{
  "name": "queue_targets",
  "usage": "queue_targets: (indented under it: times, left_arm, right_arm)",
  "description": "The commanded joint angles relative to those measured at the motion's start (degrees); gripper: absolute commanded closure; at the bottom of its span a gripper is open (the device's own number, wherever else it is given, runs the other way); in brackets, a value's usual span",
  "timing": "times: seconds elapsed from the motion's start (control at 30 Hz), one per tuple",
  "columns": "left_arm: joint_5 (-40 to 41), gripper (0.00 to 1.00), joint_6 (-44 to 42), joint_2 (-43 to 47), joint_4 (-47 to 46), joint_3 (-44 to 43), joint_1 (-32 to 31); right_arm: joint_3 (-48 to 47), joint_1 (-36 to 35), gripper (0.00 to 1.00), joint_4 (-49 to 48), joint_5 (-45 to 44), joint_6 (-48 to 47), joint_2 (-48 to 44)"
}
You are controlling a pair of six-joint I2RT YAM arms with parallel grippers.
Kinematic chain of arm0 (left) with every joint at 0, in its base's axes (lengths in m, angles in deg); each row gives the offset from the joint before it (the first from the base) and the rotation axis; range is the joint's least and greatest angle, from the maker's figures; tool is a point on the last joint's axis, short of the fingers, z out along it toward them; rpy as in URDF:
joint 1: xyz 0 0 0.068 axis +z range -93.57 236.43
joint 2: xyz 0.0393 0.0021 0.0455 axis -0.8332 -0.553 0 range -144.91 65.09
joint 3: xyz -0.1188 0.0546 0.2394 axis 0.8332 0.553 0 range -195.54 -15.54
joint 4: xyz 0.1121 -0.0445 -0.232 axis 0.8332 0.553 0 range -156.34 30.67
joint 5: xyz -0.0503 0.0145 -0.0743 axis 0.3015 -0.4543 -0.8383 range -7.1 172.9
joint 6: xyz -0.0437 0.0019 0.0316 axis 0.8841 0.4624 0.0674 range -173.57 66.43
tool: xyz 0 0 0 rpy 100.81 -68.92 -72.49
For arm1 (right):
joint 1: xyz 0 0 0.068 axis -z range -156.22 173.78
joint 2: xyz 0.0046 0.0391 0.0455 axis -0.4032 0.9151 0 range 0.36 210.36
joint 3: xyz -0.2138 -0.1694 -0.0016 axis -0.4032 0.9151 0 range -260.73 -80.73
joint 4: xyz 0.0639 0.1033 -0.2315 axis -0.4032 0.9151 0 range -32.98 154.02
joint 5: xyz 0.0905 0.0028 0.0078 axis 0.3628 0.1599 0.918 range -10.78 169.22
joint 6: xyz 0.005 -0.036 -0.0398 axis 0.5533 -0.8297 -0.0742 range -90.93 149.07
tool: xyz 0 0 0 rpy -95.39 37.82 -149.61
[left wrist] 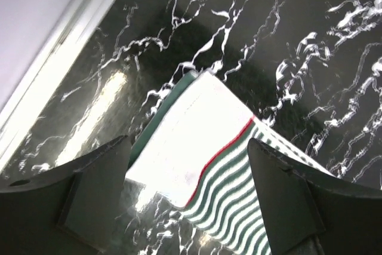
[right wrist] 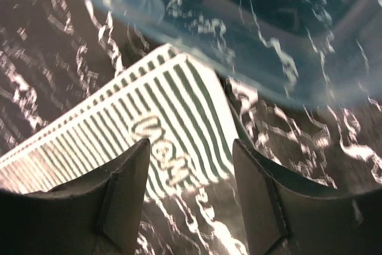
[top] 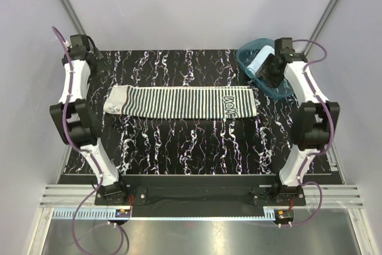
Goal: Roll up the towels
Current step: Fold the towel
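Top external shows the striped towel (top: 179, 103) flat on the table (top: 179, 147), long axis left to right. Left gripper (left wrist: 188, 147) hangs over its plain end, right gripper (right wrist: 191, 147) over the printed end by the teal tub (top: 277, 91); both gape empty.

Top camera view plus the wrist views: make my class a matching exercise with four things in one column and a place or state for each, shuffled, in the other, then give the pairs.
Things
1. green-and-white striped cloth towel
2. plain light blue cloth towel
3. translucent teal plastic tub
4. left hand

Place or state
A. open, over a towel's white end
B. at the far right corner of the black marbled table, holding a cloth
C. spread flat across the middle of the table
D. lying inside a container

Pairs: 1-C, 2-D, 3-B, 4-A
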Motion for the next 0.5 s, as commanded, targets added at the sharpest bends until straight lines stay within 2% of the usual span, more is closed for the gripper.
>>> queue_targets:
  times: [0.0,0.07,0.2,0.3,0.33,0.37,0.47]
  left_arm:
    - [1.8,0.15,0.0,12.4,-3.3,9.9,-0.7]
    - [0.2,0.15,0.5,15.9,-5.3,16.2,-1.1]
    - [-5.6,0.18,1.6,20.3,-11.3,31.7,-1.2]
    - [-11.0,0.22,3.3,18.2,-12.9,35.1,-1.2]
    - [-11.7,0.24,4.4,17.6,-14.1,35.7,-1.2]
    - [-12.8,0.27,5.1,17.1,-15.4,36.4,-1.1]
    - [-15.2,0.39,6.9,14.2,-18.7,36.7,-1.2]
  right_arm:
    - [8.5,-0.2,0.35,-3.6,2.8,-1.6,-10.4]
    - [15.8,-0.2,0.35,-6.6,5.4,-1.4,-13.9]
    - [23.9,-0.2,0.35,-10.4,10.5,-0.6,-15.0]
    - [26.8,-0.2,0.41,-12.7,15.1,-0.5,-14.0]
    - [27.4,-0.1,0.63,-14.3,16.0,-0.3,-13.9]
    - [28.2,-0.2,0.81,-15.2,18.1,-0.1,-13.7]
    - [30.0,-0.2,0.97,-20.0,23.7,1.0,-13.0]
